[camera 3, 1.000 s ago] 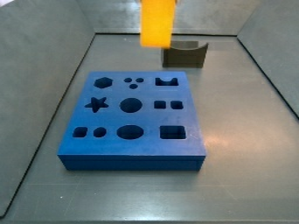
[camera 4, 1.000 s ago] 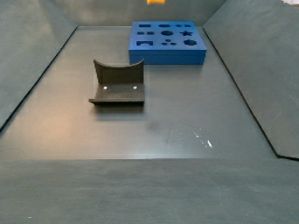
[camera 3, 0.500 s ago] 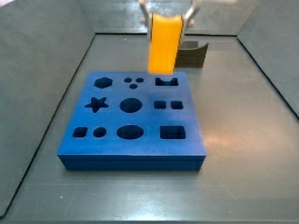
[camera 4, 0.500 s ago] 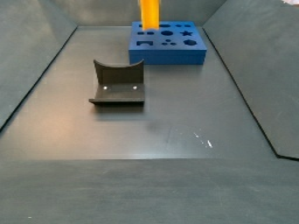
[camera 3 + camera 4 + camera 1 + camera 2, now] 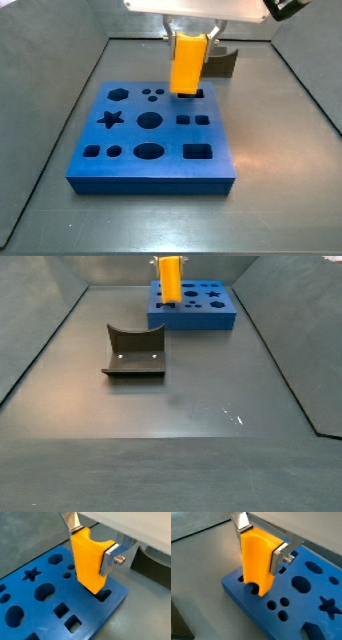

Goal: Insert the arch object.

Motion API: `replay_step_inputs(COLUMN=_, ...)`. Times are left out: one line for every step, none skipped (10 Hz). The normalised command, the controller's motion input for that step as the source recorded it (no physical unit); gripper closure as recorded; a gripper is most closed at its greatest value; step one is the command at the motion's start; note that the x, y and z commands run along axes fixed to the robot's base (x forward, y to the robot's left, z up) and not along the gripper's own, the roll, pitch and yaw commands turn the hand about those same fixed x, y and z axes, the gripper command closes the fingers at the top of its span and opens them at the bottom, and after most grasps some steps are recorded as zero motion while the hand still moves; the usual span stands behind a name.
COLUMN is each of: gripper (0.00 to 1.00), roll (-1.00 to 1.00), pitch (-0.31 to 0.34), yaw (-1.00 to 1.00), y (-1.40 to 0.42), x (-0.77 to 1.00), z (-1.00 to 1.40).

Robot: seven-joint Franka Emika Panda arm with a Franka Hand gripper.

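My gripper [image 5: 92, 543] is shut on the arch object [image 5: 88, 564], a bright orange-yellow upright block with a curved notch in its top. It shows in both wrist views [image 5: 258, 562] and both side views [image 5: 187, 62] [image 5: 170, 280]. The silver fingers [image 5: 279, 557] clamp its two sides near the top. Its lower end sits at the arch-shaped cutout near a corner of the flat blue board [image 5: 154, 140], touching or just entering the hole [image 5: 101, 596]. How deep it sits I cannot tell. The board also shows in the wrist views [image 5: 304, 607].
A dark grey-brown block with a curved notch [image 5: 134, 352] lies on the grey floor away from the board, and shows behind the board in a side view [image 5: 221, 62]. The board has several other shaped holes, among them a star [image 5: 111, 120]. Grey walls enclose the floor.
The gripper has come down with the arch object, from above the board's far edge to the arch-shaped cutout. Nothing else has moved.
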Motion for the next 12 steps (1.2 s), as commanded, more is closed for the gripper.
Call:
replay_step_inputs(gripper=1.00, roll=-0.02, pitch=0.076, yaw=-0.07, y=0.07, x=0.43, z=-0.30)
replay_step_inputs(gripper=1.00, roll=0.00, pitch=0.066, yaw=-0.09, y=0.03, x=0.44, z=-0.31)
replay_step_inputs(gripper=1.00, roll=0.00, pitch=0.033, yaw=-0.14, y=0.00, x=0.41, z=-0.33)
replay_step_inputs(gripper=1.00, roll=-0.04, pitch=0.000, yaw=-0.16, y=0.00, x=0.36, z=-0.35)
replay_step_inputs(gripper=1.00, roll=-0.09, pitch=-0.013, yaw=-0.11, y=0.00, x=0.17, z=-0.55)
replay_step_inputs(gripper=1.00, roll=-0.08, pitch=-0.117, yaw=-0.11, y=0.20, x=0.00, z=-0.86)
replay_step_inputs(gripper=1.00, roll=0.01, pitch=-0.073, yaw=-0.09, y=0.37, x=-0.09, z=-0.90)
replay_step_inputs(gripper=1.00, roll=0.04, pitch=-0.083, yaw=-0.03, y=0.37, x=-0.16, z=-0.80)
replay_step_inputs(gripper=1.00, roll=0.00, pitch=-0.099, yaw=0.00, y=0.24, x=-0.09, z=-0.60)
replay_step_inputs(gripper=1.00, roll=-0.17, pitch=-0.204, yaw=0.00, y=0.07, x=-0.13, z=-0.40)
replay_step_inputs(gripper=1.00, roll=-0.10, pitch=-0.339, yaw=0.04, y=0.04, x=-0.30, z=-0.45)
replay_step_inputs(gripper=1.00, roll=0.02, pitch=-0.390, yaw=0.29, y=0.01, x=-0.36, z=-0.48)
